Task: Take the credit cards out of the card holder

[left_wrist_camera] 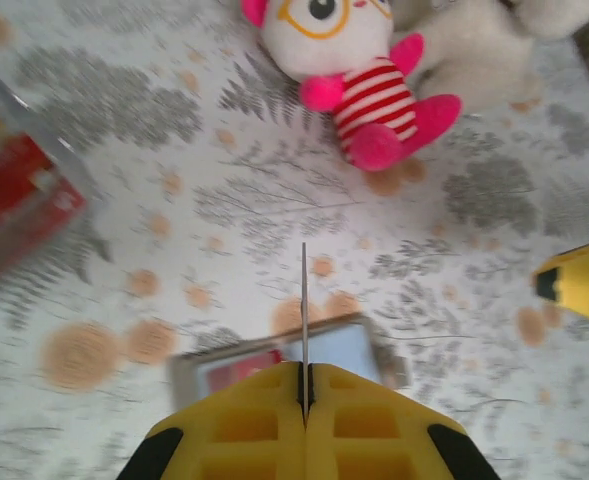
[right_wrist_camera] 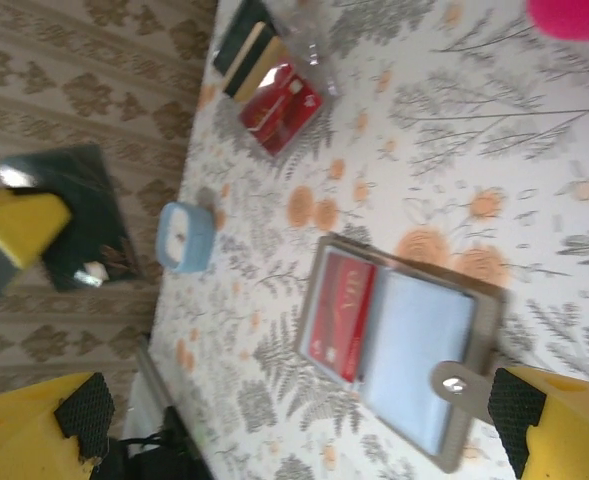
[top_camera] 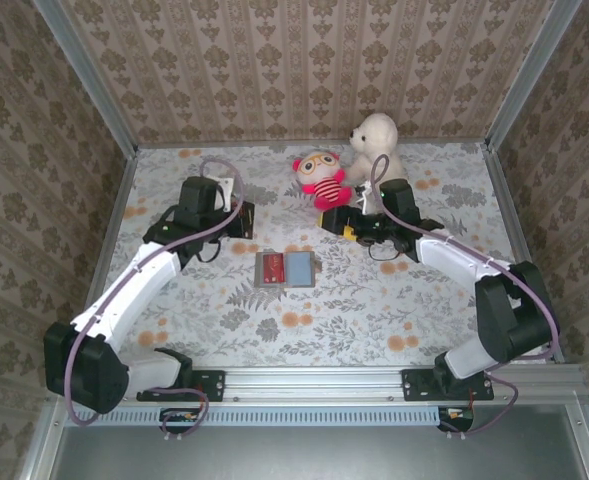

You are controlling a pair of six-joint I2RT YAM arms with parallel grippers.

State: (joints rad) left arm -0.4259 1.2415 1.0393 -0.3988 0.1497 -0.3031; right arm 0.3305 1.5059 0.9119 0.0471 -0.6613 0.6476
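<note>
The card holder (top_camera: 286, 268) lies open on the floral table with a red credit card (right_wrist_camera: 340, 312) in its left leaf; its right leaf is bare bluish-grey. My left gripper (top_camera: 242, 220) is shut on a thin dark shiny credit card, seen edge-on (left_wrist_camera: 304, 300) in the left wrist view and flat-on (right_wrist_camera: 69, 210) in the right wrist view, held upright above and left of the holder (left_wrist_camera: 369, 350). More cards, dark, gold and red (right_wrist_camera: 269, 80), lie together further off. My right gripper (right_wrist_camera: 299, 400) is open and empty, right of the holder (right_wrist_camera: 404, 360).
A pink striped doll (top_camera: 324, 180) and a white plush bear (top_camera: 376, 145) sit at the back centre, just behind my right gripper (top_camera: 362, 228). A small blue ring-shaped object (right_wrist_camera: 185, 237) lies near the left gripper. Patterned walls close the table on three sides.
</note>
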